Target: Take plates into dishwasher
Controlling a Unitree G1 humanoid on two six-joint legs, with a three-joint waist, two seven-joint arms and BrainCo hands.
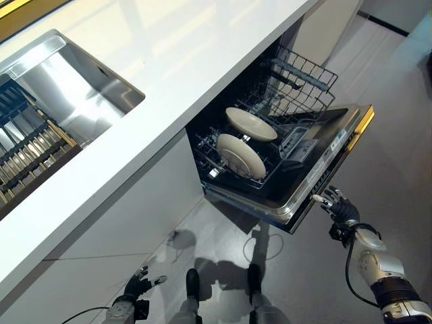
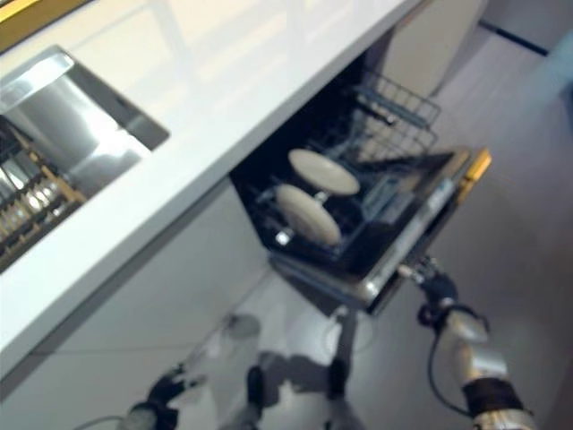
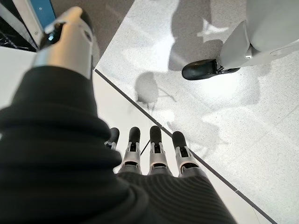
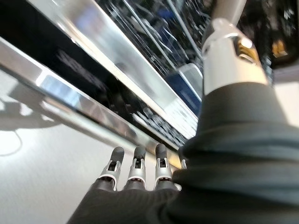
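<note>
The right hand's fingers (image 4: 135,161) reach out straight and relaxed, holding nothing, their dark tips just short of the edge of the open dishwasher door (image 1: 324,169), with the right hand (image 1: 335,204) at about 4 o'clock in the head view. The left hand (image 1: 138,282) hangs low at 7 o'clock over the floor (image 1: 391,135), its fingers (image 3: 155,144) straight in a loose row (the thumb held apart), also holding nothing. Two pale plates (image 1: 239,155) already stand in the lower rack (image 1: 270,158) of the dishwasher, one leaning upright toward the front, the other lying flatter just behind it at 12 o'clock of the first. The lower rack is drawn out. A white surface (image 1: 169,81) runs across the top of the dishwasher, with a steel sink (image 1: 74,94) set into it at 10 o'clock and a drying rack (image 1: 27,148) resting in the sink's near end.
</note>
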